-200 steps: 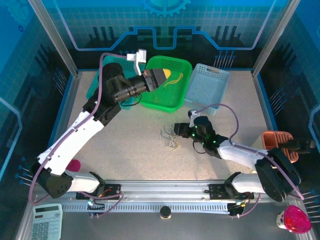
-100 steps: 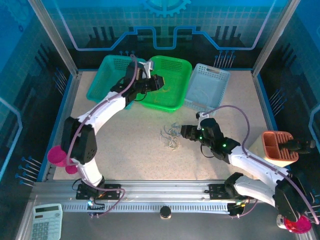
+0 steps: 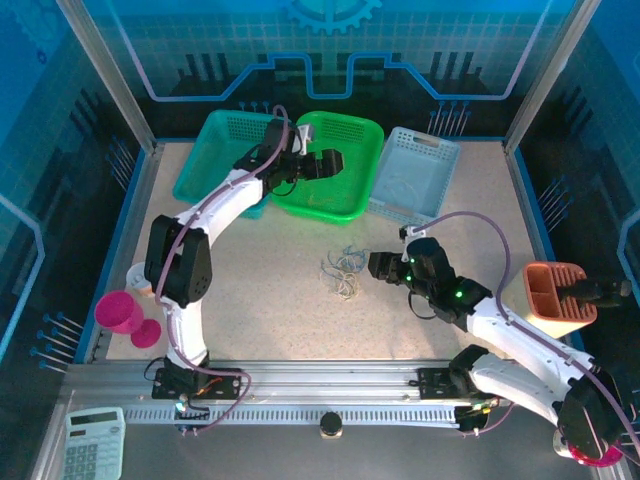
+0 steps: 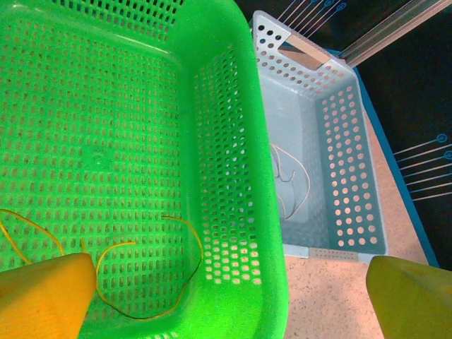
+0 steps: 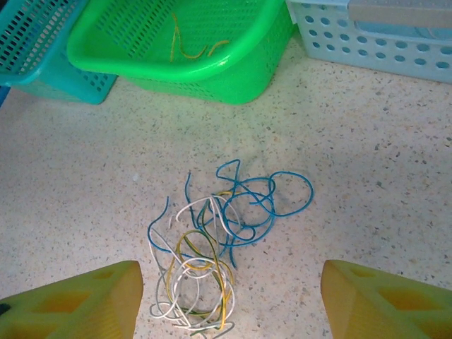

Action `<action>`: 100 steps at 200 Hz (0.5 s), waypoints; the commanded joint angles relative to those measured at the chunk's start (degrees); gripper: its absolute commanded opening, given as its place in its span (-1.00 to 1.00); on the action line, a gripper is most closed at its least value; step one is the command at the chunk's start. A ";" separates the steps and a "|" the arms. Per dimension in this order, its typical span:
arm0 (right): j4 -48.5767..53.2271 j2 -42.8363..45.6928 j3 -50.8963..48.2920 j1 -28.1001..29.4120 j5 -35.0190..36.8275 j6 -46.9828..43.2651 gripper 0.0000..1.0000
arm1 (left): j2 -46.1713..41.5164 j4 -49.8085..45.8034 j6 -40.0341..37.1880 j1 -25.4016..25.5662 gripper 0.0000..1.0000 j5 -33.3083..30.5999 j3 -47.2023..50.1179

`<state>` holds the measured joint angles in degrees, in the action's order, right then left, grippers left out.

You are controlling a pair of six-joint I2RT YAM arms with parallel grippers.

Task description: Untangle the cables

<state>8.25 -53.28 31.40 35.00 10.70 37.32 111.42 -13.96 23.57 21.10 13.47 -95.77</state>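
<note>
Left tool [image 3: 328, 163] has sprung wide apart over green basket [image 4: 233, 141]; yellow cable [image 4: 200, 248] lies loose inside | right tool [image 5: 226, 296] spread, empty, just short of cable clump [image 5: 212, 247] on desk [image 5: 367, 155]; blue, white and yellowish strands looped together

all three views share green basket [image 3: 368, 170]

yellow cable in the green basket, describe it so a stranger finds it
Three baskets line the far edge of the table; take the middle, green basket. On its floor lies a thin, curled yellow cable, unlike the white cable in the pale blue basket or the mixed clump outside.
</note>
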 commanded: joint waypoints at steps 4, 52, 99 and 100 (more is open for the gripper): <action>2.15 -1.74 2.29 -0.69 -0.55 0.56 0.36 | -6.72 -1.69 -0.97 -0.32 0.99 0.83 0.36; 3.27 -7.91 2.87 -0.64 -7.13 -0.41 0.24 | -17.92 3.76 3.99 -0.23 0.99 2.41 13.78; 3.28 -12.70 3.54 -0.59 -12.90 -2.42 0.01 | -27.39 7.85 11.44 0.47 0.99 4.37 29.04; 3.27 -12.71 3.52 -0.57 -13.03 -2.47 0.01 | -27.61 7.87 11.51 0.45 0.99 4.37 29.36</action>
<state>10.55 -64.77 33.12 34.81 2.20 36.23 87.53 -8.67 30.33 21.17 15.77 -72.20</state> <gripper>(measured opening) 0.524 0.992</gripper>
